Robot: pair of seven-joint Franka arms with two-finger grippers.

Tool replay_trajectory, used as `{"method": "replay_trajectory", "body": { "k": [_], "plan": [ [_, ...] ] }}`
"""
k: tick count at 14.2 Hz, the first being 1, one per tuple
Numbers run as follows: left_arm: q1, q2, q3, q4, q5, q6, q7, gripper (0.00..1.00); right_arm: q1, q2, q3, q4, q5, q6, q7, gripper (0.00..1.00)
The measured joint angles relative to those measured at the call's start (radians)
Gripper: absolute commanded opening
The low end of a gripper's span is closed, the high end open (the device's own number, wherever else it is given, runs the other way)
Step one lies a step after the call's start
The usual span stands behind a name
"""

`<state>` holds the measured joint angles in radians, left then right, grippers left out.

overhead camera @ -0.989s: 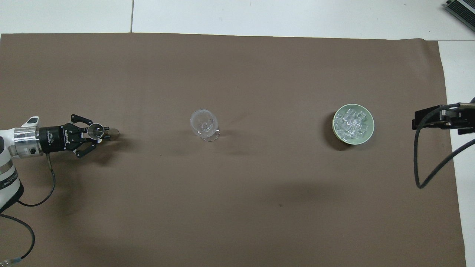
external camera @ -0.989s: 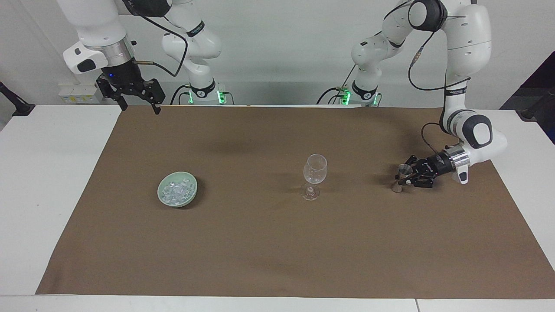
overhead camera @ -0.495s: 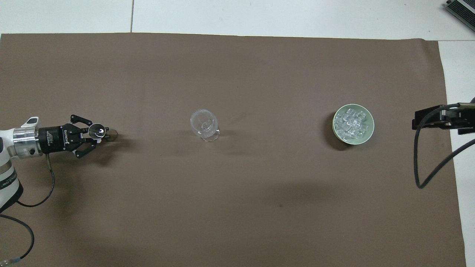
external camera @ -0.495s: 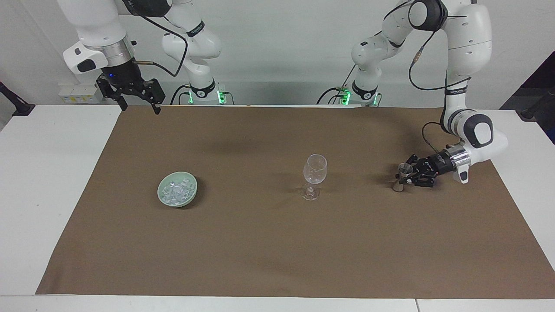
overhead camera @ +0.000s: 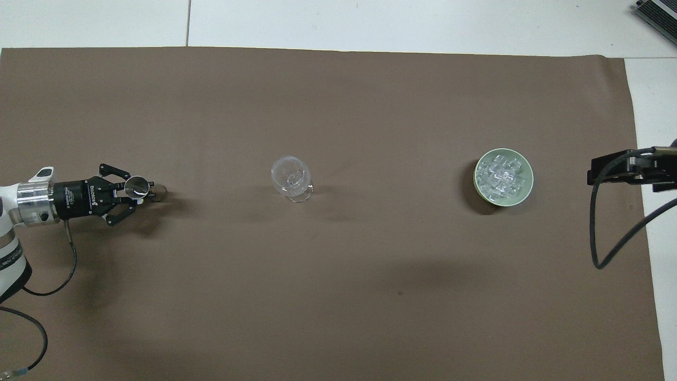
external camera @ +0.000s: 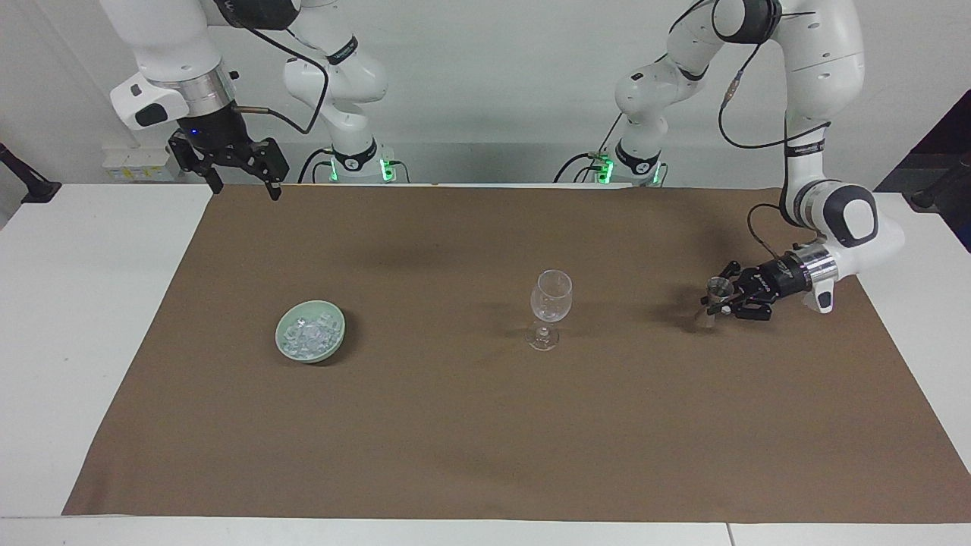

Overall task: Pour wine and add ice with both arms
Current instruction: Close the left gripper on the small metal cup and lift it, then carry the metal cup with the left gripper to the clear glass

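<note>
In the facing view, the left gripper (external camera: 719, 300) is clenched on a small metal jigger (external camera: 714, 297) low over the brown mat (external camera: 485, 425), at about three o'clock from the stemmed glass (external camera: 549, 307) and well apart from it. The jigger looks raised off the mat, though the gap under it is hard to read. The right gripper (external camera: 241, 173) hangs high with its fingers spread and nothing between them, over the mat's corner at about eleven o'clock from the pale green bowl (external camera: 310, 331); that arm waits. The ice (external camera: 307, 334) lies heaped in the bowl, toward the right arm's end. Bare mat runs between bowl and glass, and between glass and jigger.

In the overhead view, the left gripper (overhead camera: 138, 190) shows at nine o'clock from the stemmed glass (overhead camera: 291, 178), with the jigger (overhead camera: 138, 187) mouth-up between its fingers. The pale green bowl (overhead camera: 527, 182) with the ice (overhead camera: 500, 176) sits at three o'clock from the glass, short of the mat's edge. The right arm's gripper body juts in at the frame's edge over the white table (overhead camera: 656, 95).
</note>
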<state>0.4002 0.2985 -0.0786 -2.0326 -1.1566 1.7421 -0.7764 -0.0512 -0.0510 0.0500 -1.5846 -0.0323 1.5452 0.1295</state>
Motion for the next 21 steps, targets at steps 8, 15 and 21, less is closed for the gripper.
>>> {"method": "replay_trajectory", "body": {
  "k": [8, 15, 21],
  "plan": [
    [-0.056, -0.113, -0.007, 0.006, -0.001, 0.0, -0.203, 0.0, 0.0, 0.0, 0.0, 0.0, 0.0, 0.0, 0.0, 1.0],
    [-0.133, -0.183, -0.013, 0.013, -0.003, 0.03, -0.309, 0.0, 0.0, 0.0, 0.0, 0.0, 0.0, 0.0, 0.0, 1.0],
    [-0.286, -0.221, -0.016, 0.013, -0.003, 0.175, -0.439, 0.0, 0.0, 0.0, 0.0, 0.0, 0.0, 0.0, 0.0, 1.0]
  ]
}}
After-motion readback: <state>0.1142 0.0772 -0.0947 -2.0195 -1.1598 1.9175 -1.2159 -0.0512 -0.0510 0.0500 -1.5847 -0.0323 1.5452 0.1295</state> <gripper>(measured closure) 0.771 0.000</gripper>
